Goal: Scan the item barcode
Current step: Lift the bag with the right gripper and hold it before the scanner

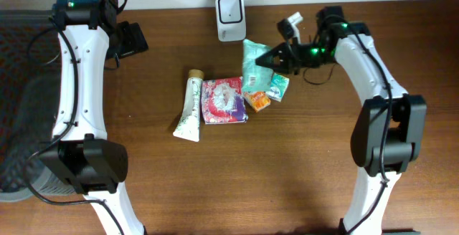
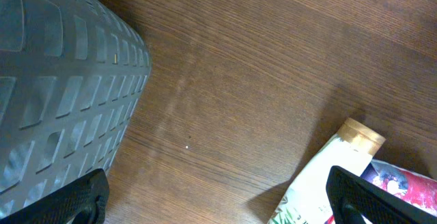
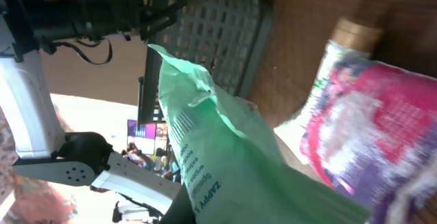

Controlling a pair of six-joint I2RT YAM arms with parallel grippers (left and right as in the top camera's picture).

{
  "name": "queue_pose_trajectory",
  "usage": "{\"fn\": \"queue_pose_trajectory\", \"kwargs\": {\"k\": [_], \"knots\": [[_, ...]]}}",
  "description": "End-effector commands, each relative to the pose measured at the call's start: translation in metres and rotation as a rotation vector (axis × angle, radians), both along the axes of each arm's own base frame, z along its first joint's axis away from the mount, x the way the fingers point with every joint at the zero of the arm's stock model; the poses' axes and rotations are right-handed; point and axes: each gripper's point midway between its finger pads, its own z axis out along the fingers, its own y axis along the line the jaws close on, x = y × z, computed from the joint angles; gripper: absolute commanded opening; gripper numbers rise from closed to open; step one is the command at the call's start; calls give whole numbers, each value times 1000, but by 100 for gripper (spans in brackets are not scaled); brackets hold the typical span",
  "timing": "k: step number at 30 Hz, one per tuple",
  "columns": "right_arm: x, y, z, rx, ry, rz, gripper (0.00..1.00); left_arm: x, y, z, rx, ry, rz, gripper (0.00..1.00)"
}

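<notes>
A pale green wipes packet is tilted up off the table, with my right gripper shut on its right edge. In the right wrist view the packet fills the middle, a barcode printed near its top; only one dark finger shows beneath it. The white scanner stands at the table's back edge, just left of the packet. My left gripper hangs open at the far left, its fingers wide apart over bare wood.
A white tube, a pink and purple packet, a small orange packet and a small green-white packet lie mid-table. A dark grey plastic basket stands at the left edge. The tube lies by my left gripper's right finger.
</notes>
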Motion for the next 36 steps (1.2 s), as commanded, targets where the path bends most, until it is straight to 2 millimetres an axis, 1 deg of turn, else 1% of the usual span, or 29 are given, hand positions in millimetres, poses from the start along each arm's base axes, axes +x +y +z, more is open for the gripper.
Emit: {"fn": "queue_pose_trajectory", "kwargs": {"k": [1, 3, 5, 7, 8, 9, 11, 12, 14, 16, 18, 29, 30, 32, 36], "knots": [[-8, 29, 33, 49, -19, 58, 4, -2, 0, 13, -9, -34, 9, 99], [-14, 47, 35, 51, -10, 92, 4, -2, 0, 13, -9, -34, 9, 99], [-18, 74, 39, 40, -1, 127, 4, -2, 0, 13, -9, -34, 9, 99], [-13, 97, 34, -61, -24, 95, 4, -2, 0, 13, -9, -34, 9, 99], [-10, 105, 32, -115, -52, 70, 4, -2, 0, 13, -9, -34, 9, 99], [-5, 112, 35, -158, -98, 47, 4, -2, 0, 13, -9, -34, 9, 99], [1, 119, 48, -199, -172, 13, 4, -2, 0, 13, -9, -34, 9, 99], [5, 120, 53, -221, -213, -8, 4, -2, 0, 13, -9, -34, 9, 99], [9, 121, 54, -271, -255, -44, 4, -2, 0, 13, -9, -34, 9, 99], [8, 121, 62, -268, -283, -47, 4, -2, 0, 13, -9, -34, 9, 99], [7, 121, 64, -266, -284, -47, 4, -2, 0, 13, -9, -34, 9, 99], [6, 119, 61, -278, -268, -49, 4, -2, 0, 13, -9, -34, 9, 99], [10, 116, 55, -313, -263, -72, 4, -2, 0, 13, -9, -34, 9, 99], [11, 112, 49, -349, -247, -88, 4, -2, 0, 13, -9, -34, 9, 99], [10, 110, 46, -358, -234, -88, 4, -2, 0, 13, -9, -34, 9, 99]]}}
